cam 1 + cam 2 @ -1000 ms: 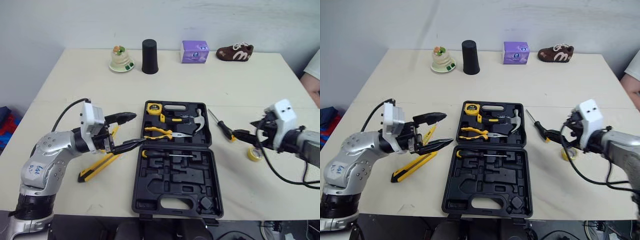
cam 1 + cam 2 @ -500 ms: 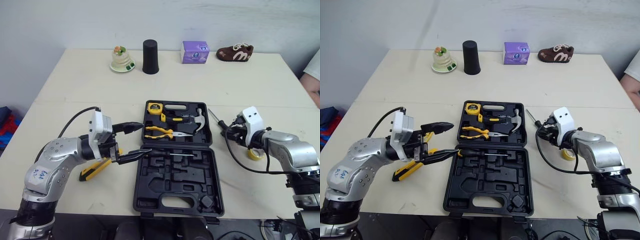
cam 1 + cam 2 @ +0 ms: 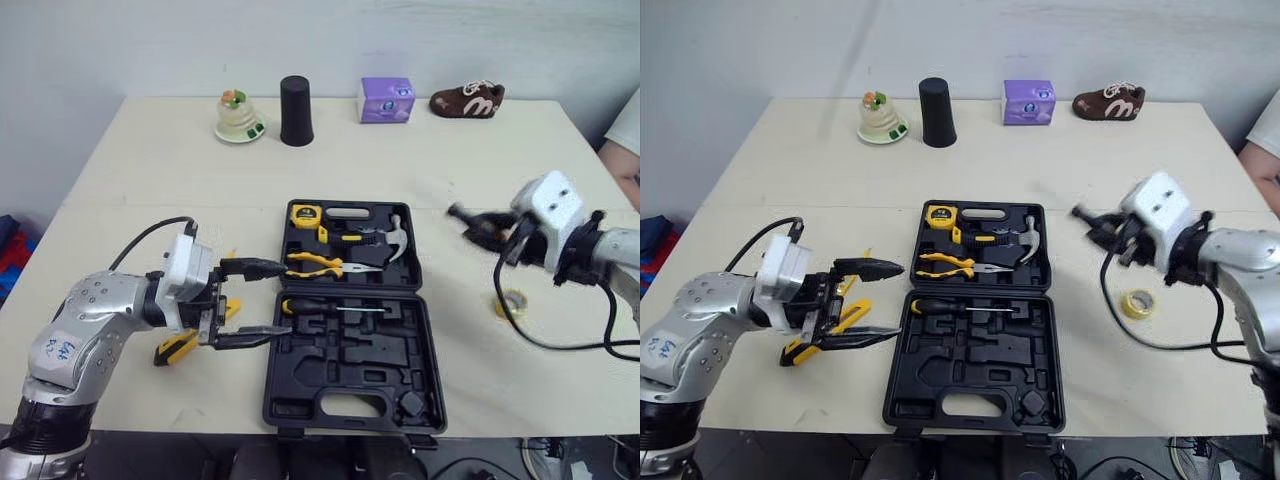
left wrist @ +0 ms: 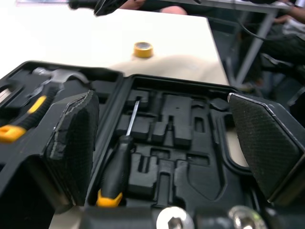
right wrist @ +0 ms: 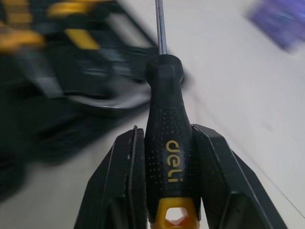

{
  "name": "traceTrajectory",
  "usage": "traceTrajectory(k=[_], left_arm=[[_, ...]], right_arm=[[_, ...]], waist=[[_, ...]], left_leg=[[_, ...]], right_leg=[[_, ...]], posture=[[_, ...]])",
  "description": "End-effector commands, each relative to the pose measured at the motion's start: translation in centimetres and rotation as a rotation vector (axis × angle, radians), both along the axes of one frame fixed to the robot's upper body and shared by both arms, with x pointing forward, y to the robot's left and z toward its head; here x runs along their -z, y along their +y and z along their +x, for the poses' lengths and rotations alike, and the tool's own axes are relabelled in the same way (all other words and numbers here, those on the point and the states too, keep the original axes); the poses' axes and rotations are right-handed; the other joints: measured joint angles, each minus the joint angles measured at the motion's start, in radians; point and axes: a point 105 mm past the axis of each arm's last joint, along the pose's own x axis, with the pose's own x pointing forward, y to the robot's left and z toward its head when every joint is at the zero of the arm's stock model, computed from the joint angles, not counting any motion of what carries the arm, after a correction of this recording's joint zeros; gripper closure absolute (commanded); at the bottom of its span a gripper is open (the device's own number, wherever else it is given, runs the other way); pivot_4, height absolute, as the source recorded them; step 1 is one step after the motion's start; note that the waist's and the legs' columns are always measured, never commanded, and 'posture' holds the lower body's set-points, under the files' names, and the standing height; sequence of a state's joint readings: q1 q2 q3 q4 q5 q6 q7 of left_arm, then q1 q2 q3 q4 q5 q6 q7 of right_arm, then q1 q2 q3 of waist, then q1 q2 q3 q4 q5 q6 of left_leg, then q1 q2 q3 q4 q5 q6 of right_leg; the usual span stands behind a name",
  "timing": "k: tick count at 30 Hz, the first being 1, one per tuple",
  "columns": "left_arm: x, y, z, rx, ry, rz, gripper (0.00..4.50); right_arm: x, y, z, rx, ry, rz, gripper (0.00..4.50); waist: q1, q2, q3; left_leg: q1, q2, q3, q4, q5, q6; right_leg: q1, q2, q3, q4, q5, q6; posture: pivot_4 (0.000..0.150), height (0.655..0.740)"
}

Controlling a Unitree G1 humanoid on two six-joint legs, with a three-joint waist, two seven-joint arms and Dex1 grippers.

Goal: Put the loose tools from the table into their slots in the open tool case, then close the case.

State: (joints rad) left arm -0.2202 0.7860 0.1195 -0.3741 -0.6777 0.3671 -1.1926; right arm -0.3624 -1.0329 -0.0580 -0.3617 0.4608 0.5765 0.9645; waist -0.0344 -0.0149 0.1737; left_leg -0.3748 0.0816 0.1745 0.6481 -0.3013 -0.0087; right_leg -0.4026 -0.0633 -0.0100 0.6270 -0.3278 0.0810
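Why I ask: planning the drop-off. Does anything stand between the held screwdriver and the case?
Nothing visible: the right gripper holds the screwdriver over bare table beside the tool case; the tape roll lies off that path.

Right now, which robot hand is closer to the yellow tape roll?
Right. The right hand, gripping a screwdriver, is raised just beyond the tape roll; the left hand is open across the tool case from it.

Yellow "deli" lettering, lengthwise on the black screwdriver (image 5: 166, 138) handle, near its yellow end
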Motion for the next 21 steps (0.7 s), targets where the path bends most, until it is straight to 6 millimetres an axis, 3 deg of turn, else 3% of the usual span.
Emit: traceTrajectory(k=[1,6,11,21], left_arm=[[0.3,0.7,0.1,-0.007,-0.057,0.05,0.0],[1.8,0.9,-0.1,-0.015,-0.046,0.093,0.0],[3.0,2.0,-0.6,-0.049,-0.009,0.129,0.0],[3.2,2.3,-0.7,-0.059,-0.009,0.135,0.0]], right_arm=[[1.1,2.8,-2.6,-0.174,0.075,-0.082,3.51],[3.8,5.2,-4.3,-0.268,0.138,-0.211,3.51],[5.0,5.8,-4.3,-0.288,0.117,-0.266,3.51],[6.8,6.1,-3.5,-0.247,0.126,-0.308,3.51]], waist=[[0.001,0.0,0.001],[0.002,0.0,0.001],[0.0,0.0,0.001],[-0.001,0.0,0.001]], left_leg=[[0.0,0.001,0.0,0.0,0.0,0.0],[-0.002,0.001,0.002,0.0,0.0,0.001],[-0.005,0.001,0.003,0.001,-0.001,0.002],[-0.005,0.001,0.003,0.003,-0.001,0.002]], right_leg=[[-0.001,0.0,0.001,0.001,0.0,0.0],[-0.005,-0.002,0.005,0.002,0.0,-0.002],[-0.008,-0.003,0.005,0.002,-0.001,-0.002],[-0.009,-0.002,0.005,0.004,-0.001,-0.003]], posture=[[0.15,0.74],[0.15,0.74],[0.15,0.74],[0.15,0.74]])
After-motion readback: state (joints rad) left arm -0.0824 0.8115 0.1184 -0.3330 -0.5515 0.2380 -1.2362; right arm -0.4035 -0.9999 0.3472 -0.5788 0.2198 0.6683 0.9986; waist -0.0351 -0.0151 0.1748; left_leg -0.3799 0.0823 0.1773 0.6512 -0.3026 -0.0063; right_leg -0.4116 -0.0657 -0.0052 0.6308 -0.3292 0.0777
